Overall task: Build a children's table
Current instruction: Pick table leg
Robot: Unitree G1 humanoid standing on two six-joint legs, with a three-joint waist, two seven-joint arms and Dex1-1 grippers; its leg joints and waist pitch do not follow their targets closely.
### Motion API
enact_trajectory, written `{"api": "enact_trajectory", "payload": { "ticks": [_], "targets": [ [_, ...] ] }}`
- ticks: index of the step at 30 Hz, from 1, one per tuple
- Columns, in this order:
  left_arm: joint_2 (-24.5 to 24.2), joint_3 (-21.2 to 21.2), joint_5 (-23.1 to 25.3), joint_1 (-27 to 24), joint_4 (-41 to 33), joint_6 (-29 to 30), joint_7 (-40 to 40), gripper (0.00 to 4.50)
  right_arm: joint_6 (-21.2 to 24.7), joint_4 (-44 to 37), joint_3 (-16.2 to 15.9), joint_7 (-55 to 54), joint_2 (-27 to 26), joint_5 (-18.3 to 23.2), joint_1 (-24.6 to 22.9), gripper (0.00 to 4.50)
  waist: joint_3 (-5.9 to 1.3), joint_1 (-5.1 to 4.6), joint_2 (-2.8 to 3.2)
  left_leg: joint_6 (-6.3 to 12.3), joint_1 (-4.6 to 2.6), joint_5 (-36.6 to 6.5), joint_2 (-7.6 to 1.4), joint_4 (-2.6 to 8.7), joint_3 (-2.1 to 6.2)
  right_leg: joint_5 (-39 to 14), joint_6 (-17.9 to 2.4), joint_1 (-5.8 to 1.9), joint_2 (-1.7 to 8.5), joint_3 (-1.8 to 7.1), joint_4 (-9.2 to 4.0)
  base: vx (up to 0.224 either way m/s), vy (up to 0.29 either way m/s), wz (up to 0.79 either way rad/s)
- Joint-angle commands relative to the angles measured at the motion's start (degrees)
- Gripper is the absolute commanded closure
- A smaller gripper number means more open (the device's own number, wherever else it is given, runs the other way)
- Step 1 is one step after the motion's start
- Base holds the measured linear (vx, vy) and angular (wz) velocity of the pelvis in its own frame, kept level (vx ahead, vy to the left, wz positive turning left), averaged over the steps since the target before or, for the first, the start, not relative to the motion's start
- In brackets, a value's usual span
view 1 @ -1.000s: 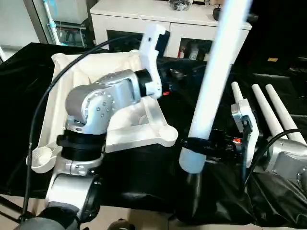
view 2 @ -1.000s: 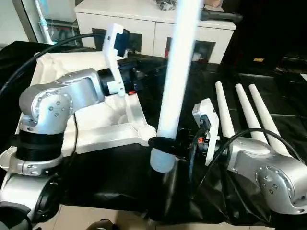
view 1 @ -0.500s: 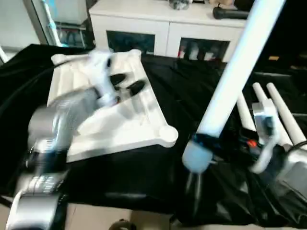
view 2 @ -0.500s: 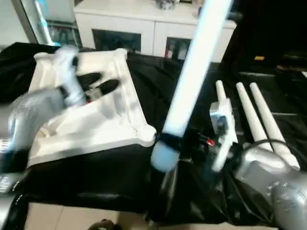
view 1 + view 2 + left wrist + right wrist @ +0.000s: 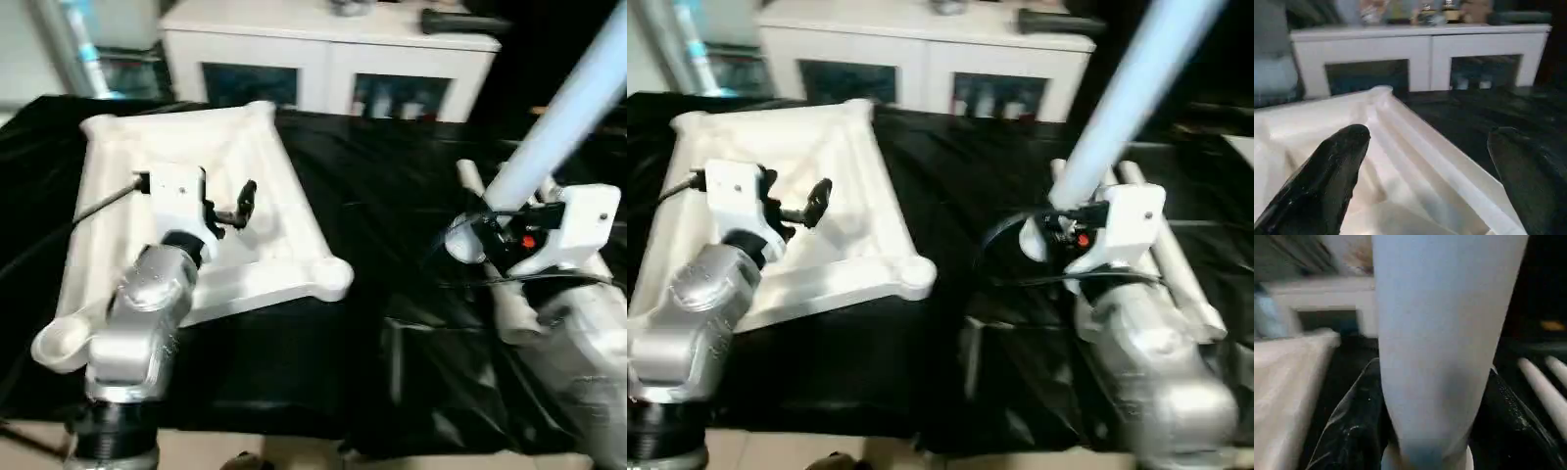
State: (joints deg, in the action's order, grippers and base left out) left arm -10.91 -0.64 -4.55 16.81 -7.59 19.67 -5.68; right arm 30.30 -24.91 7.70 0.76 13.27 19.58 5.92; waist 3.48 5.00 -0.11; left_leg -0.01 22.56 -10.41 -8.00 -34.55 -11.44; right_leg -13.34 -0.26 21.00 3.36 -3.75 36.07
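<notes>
The white tabletop (image 5: pixel 290 202) lies ribbed side up on the left, with a round corner socket (image 5: pixel 331 278) at its near right corner. My left gripper (image 5: pixel 235 208) hovers low over the ribs, its black fingers (image 5: pixel 1334 171) spread open with nothing between them. My right gripper (image 5: pixel 490 233) is shut on a white tube leg (image 5: pixel 566 116) near its thick end; the leg slants up and to the right. In the right wrist view this leg (image 5: pixel 1442 347) stands between the two fingers (image 5: pixel 1349 431). More legs (image 5: pixel 1178 269) lie on the black cloth at the right, partly behind my right arm.
Black cloth (image 5: pixel 392 186) covers the work surface. A white cabinet with glass doors (image 5: pixel 333 54) stands behind it. Black cables run along both silver forearms. The near edge of the cloth drops off towards a light floor (image 5: pixel 294 452).
My left arm has swung down from a raised pose to hover over the tabletop. My right arm has shifted right, and the held leg now leans much further to the right.
</notes>
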Motion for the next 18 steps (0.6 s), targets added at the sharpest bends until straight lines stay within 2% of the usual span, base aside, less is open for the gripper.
{"api": "enact_trajectory", "payload": {
  "ticks": [1,3,4,6,7,9,10,11,12,13,14,15,16,17,18],
  "targets": [
    [0.5,-0.4,1.9,-0.8,1.4,-3.0,1.8,0.03,0.8,2.3,-2.4,-0.2,1.9,-2.4,-1.4,2.63,-3.50,-0.32,-0.20,-2.94,-1.86,-11.1,-5.92,4.82,3.49,-5.6,-6.6,-1.27,6.08,3.88,-4.81,0.000,0.000,0.00],
    [1.9,0.2,-0.1,-1.2,0.0,-3.1,0.7,0.03,-0.3,2.7,-3.2,0.6,2.3,-2.9,-2.2,2.63,-3.51,-0.33,-0.15,-2.97,-1.86,-11.6,-5.94,4.74,3.41,-4.7,-6.9,-1.29,6.24,3.93,-4.83,0.000,0.000,0.00],
    [2.8,0.2,-1.1,-1.4,-1.4,-2.6,0.4,0.03,-0.6,2.7,-3.1,1.4,1.3,-1.8,-2.6,2.63,-3.52,-0.22,-0.22,-2.56,-1.78,-11.5,-5.87,4.67,3.36,-4.3,-7.2,-1.33,6.39,3.96,-4.81,0.000,0.000,0.00],
    [3.2,-0.7,0.0,-1.7,-2.0,-1.2,1.7,0.03,-0.8,2.1,-3.5,4.2,0.2,0.4,-3.1,2.63,-3.48,-0.17,-0.27,-1.59,-1.71,-11.5,-6.02,4.66,3.42,-3.9,-7.7,-1.29,6.51,3.98,-4.76,0.000,0.000,0.00],
    [3.4,-1.0,0.3,-1.9,-1.8,-0.9,1.7,0.03,-1.3,2.1,-4.2,4.8,-0.2,0.0,-3.1,2.63,-3.42,-0.19,-0.04,-1.11,-1.62,-11.3,-6.03,4.64,3.44,-3.9,-7.7,-1.36,6.46,3.94,-4.79,0.000,0.000,0.00],
    [3.6,-1.6,0.5,-2.1,-1.5,-1.0,1.5,0.03,-2.2,2.2,-5.4,4.9,-0.3,-1.3,-3.0,2.63,-3.41,-0.21,-0.07,-1.17,-1.71,-11.3,-6.05,4.63,3.40,-4.0,-7.8,-1.22,6.34,3.95,-4.82,0.000,0.000,0.00],
    [3.7,-2.1,0.8,-2.2,-1.4,-1.3,1.5,0.03,-2.8,2.3,-6.4,4.9,0.0,-2.1,-2.9,2.63,-3.51,-0.67,0.53,-4.23,-2.43,-12.7,-7.16,5.25,4.48,-3.3,-6.7,-1.04,4.55,3.10,-4.50,0.000,0.000,0.00],
    [3.8,-2.4,1.3,-2.3,-1.5,-1.7,1.5,0.03,-3.6,2.4,-7.4,4.6,0.9,-3.7,-2.8,2.63,-3.06,-0.71,-0.16,-2.04,0.59,-13.6,-5.64,6.49,7.18,-1.1,-7.3,-2.72,4.74,0.42,-3.11,0.000,0.000,0.00],
    [4.1,-2.8,1.2,-2.6,-2.0,-1.7,1.1,0.03,-4.3,2.4,-8.7,4.3,1.8,-5.7,-2.7,2.63,-3.90,-1.63,2.04,-0.61,-1.42,-18.6,-7.11,6.97,10.71,-0.3,-6.8,-1.87,2.89,-1.22,-1.92,0.000,0.000,0.00],
    [4.1,-2.9,1.2,-2.6,-2.0,-1.7,1.0,0.03,-4.3,2.4,-8.8,4.3,1.9,-5.8,-2.7,2.63,-3.87,-3.52,2.87,1.68,-2.65,-21.2,-8.92,7.91,15.33,-3.9,-6.9,-0.62,1.40,-1.49,1.04,-0.011,-0.037,0.40],
    [4.1,-3.0,1.2,-2.7,-2.2,-1.6,1.0,0.03,-4.4,2.4,-8.9,4.4,2.1,-6.0,-2.7,2.63,-3.87,-3.52,2.87,1.68,-2.65,-21.2,-8.92,7.91,15.33,-3.9,-6.9,-0.62,1.40,-1.49,1.04,-0.002,-0.076,0.60],
    [4.2,-3.0,0.9,-3.2,-2.7,-1.8,0.6,0.03,-4.7,2.1,-8.7,4.3,1.7,-6.2,-2.6,2.63,-3.18,-4.15,3.17,4.13,-2.83,-24.7,-9.42,8.99,18.07,-9.9,-6.6,0.34,0.34,-0.67,3.63,-0.002,-0.076,0.60],
    [4.2,-3.0,0.9,-3.2,-2.7,-1.8,0.6,0.03,-4.7,2.1,-8.7,4.3,1.7,-6.2,-2.6,2.63,-3.08,-4.55,2.59,5.15,-2.81,-27.3,-8.01,9.43,19.67,-11.1,-7.1,1.29,-0.32,0.33,5.06,0.004,-0.130,0.63],
    [4.2,-3.0,0.9,-3.2,-2.7,-1.8,0.6,0.03,-4.7,2.1,-8.7,4.3,1.7,-6.2,-2.6,2.63,-3.09,-4.36,2.32,5.34,-1.97,-28.7,-5.17,9.84,20.10,-10.8,-9.0,1.01,-0.42,1.28,4.38,-0.016,-0.177,0.62],
    [4.2,-3.0,0.9,-3.2,-2.7,-1.8,0.6,0.03,-4.7,2.1,-8.7,4.3,1.7,-6.2,-2.6,2.63,-3.22,-4.70,1.75,5.27,-1.48,-28.9,-3.30,10.07,20.87,-10.3,-11.1,0.41,-0.11,1.90,3.34,-0.016,-0.177,0.62]
  ]
}}
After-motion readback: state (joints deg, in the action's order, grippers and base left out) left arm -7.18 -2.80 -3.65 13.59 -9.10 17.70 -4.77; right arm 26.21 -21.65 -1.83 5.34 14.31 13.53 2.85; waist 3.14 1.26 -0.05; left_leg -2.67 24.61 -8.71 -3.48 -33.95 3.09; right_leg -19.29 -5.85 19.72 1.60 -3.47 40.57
